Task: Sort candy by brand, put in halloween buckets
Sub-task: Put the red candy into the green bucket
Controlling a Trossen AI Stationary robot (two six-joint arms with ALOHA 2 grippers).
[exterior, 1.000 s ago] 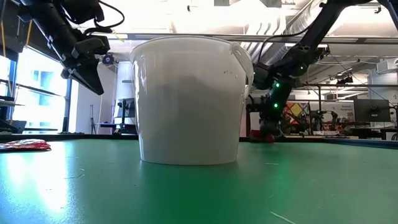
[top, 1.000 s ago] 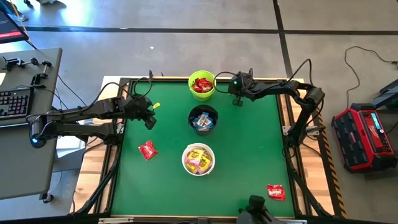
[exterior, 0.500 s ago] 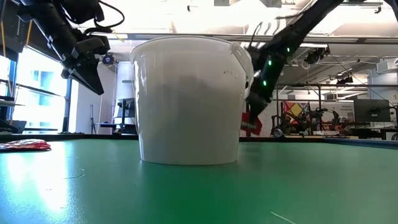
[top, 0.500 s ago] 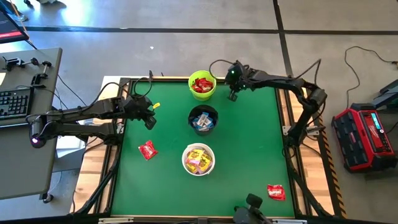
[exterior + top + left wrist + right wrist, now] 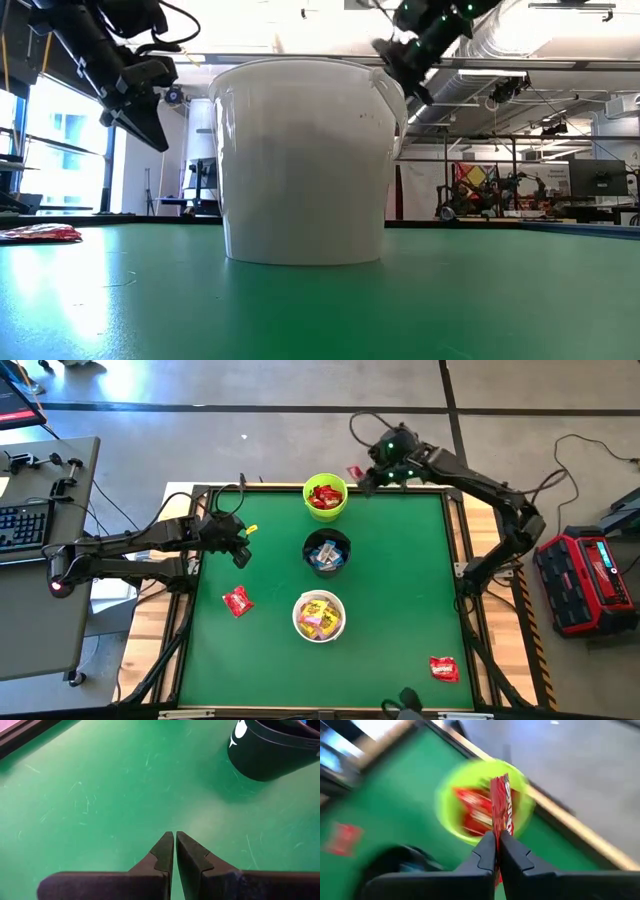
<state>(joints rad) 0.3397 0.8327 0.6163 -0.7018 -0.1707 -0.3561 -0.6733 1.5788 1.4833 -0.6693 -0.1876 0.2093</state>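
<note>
From above, the right gripper (image 5: 362, 476) hangs just beside the lime green bucket (image 5: 325, 497), holding a red candy packet (image 5: 354, 472). Its wrist view shows fingers closed on the packet, standing upright, bucket ahead. The left gripper (image 5: 174, 844), closed and empty, waits.

**Red packet pinched over the lime green bucket**

The right gripper (image 5: 495, 839) has its two dark fingers (image 5: 485, 851) pressed together on a red candy packet (image 5: 501, 802), which stands on edge and sticks out beyond the fingertips. Behind the packet lies the lime green bucket (image 5: 447, 822), seen from above, its mouth open toward the camera and more red candy (image 5: 474, 814) lying inside it. The held packet overlaps the bucket's near rim in this view. Beside the bucket runs the wooden edge of the table (image 5: 570, 827), with grey floor beyond it. On the green table surface (image 5: 385, 805), well apart from the bucket, lies another red packet (image 5: 342, 838). Nearer the fingers than the bucket, a black bucket (image 5: 410, 857) shows only in part.
</note>
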